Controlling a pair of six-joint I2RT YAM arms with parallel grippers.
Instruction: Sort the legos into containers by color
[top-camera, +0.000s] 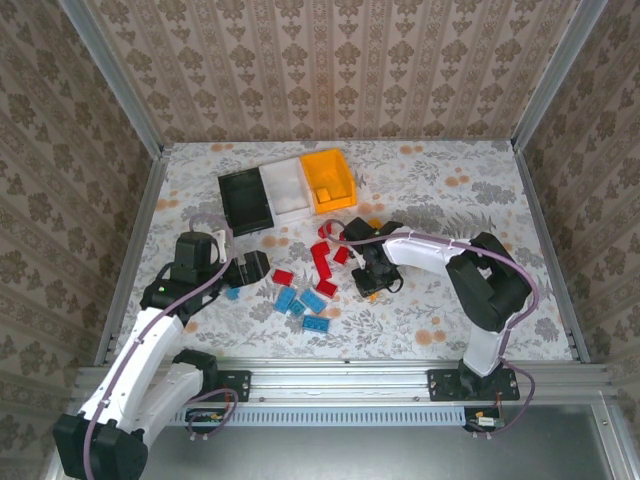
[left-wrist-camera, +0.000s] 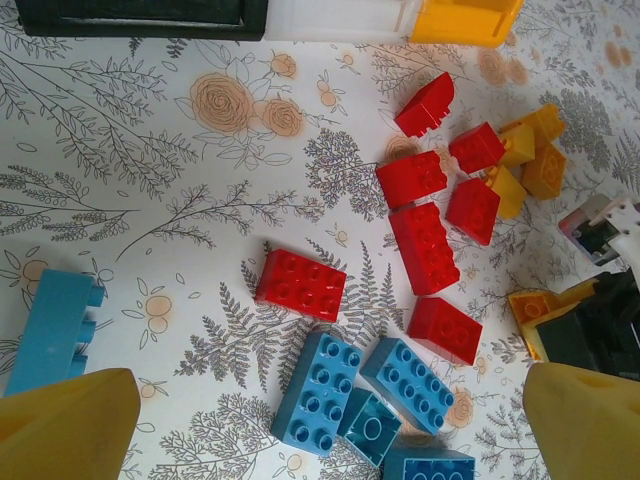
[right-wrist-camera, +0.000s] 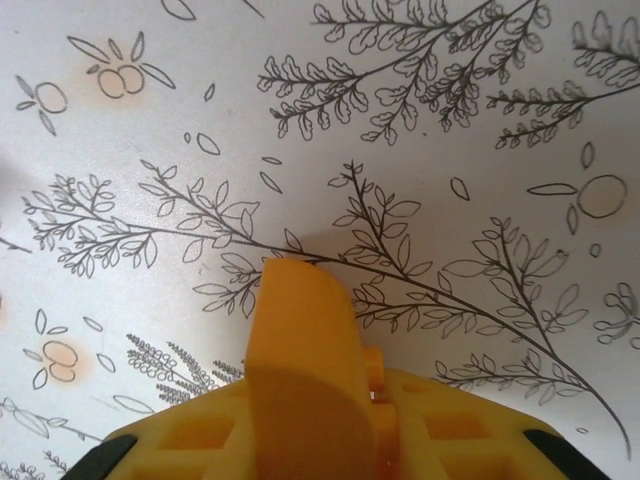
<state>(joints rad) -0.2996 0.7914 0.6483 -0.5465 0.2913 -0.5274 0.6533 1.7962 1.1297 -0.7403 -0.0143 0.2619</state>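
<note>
Red legos (top-camera: 322, 262) and light blue legos (top-camera: 300, 300) lie scattered mid-table, with orange-yellow legos (left-wrist-camera: 525, 160) at the pile's right edge. One more blue lego (left-wrist-camera: 50, 330) lies apart on the left. My left gripper (top-camera: 262, 268) hovers open left of the pile; in its wrist view the left gripper (left-wrist-camera: 325, 385) spans the blue legos with nothing between its fingers. My right gripper (top-camera: 372, 280) is down at the pile's right side. The right gripper (right-wrist-camera: 330, 300) is shut on an orange-yellow lego (right-wrist-camera: 375, 370).
The containers stand in a row at the back: black bin (top-camera: 245, 198), white bin (top-camera: 286, 188), orange-yellow bin (top-camera: 328, 178) with an orange piece inside. Metal rails edge the table on the left, right and front.
</note>
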